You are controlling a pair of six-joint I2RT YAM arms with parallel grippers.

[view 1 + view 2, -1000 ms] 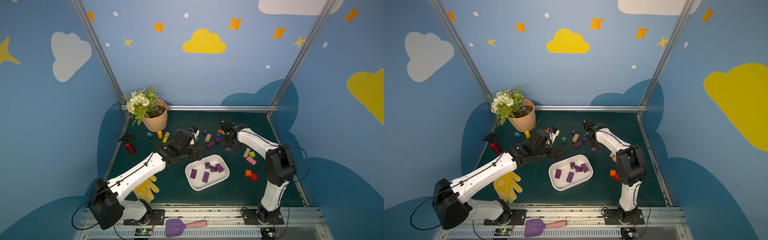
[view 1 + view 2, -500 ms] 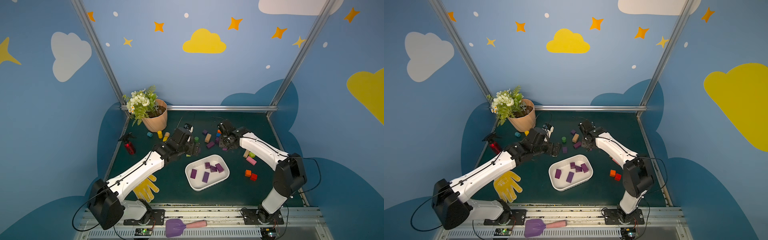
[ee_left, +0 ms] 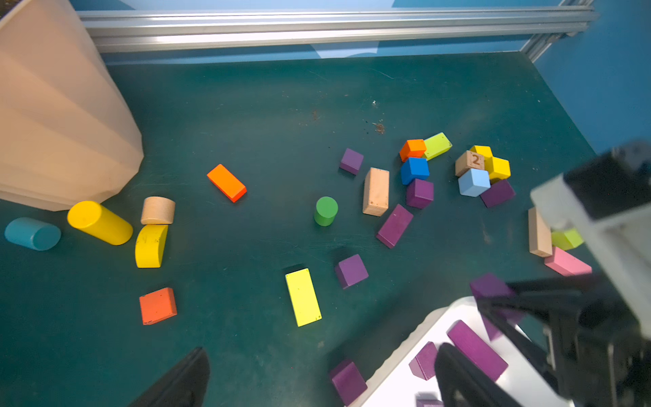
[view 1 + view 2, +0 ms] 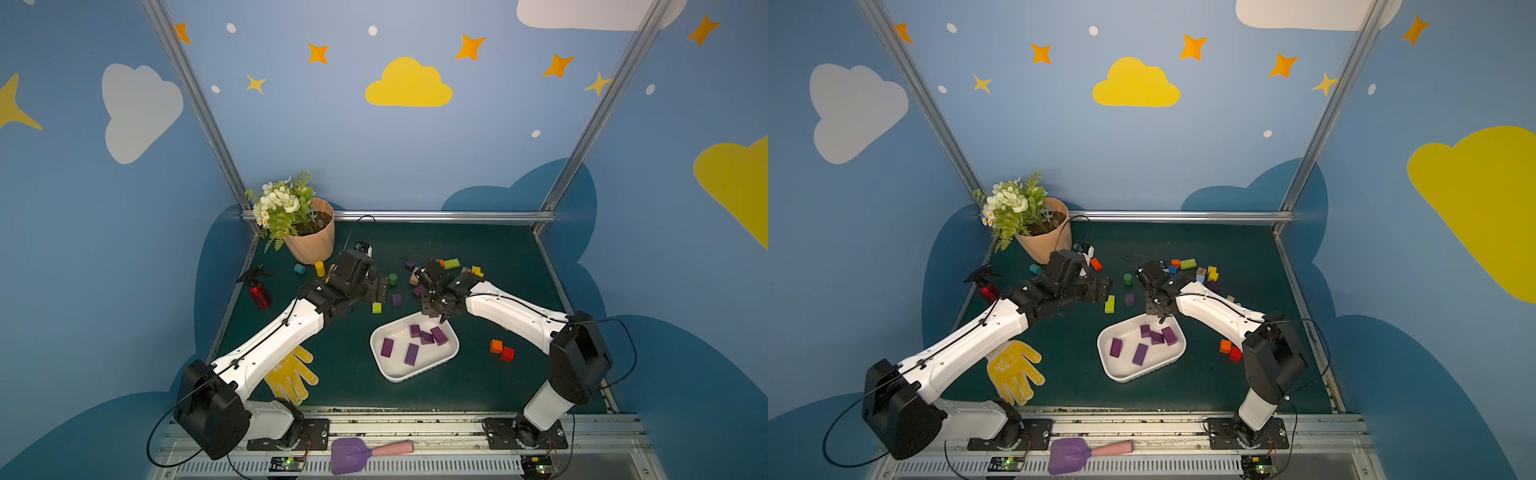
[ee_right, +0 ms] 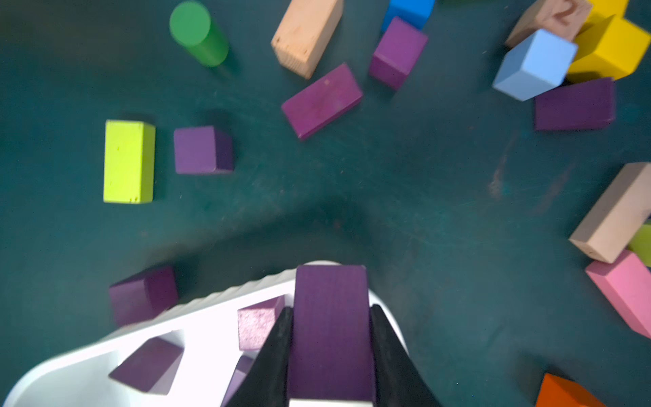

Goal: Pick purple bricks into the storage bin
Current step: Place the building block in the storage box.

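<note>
White storage bin sat on the green mat and held 5 purple bricks. The left gripper hovered over the mat beside the bin, jaws wide apart and empty. The right gripper was clamped on 1 oblong held brick above the bin's far rim. The brick's long axis ran in line with the fingers, and its free end protruded past their tips, pointing away from the wrist. It had not yet been released. At least 6 loose bricks lay on the mat beyond the bin, with 1 cube just beside the rim. Judged status: roughly half complete.
</note>
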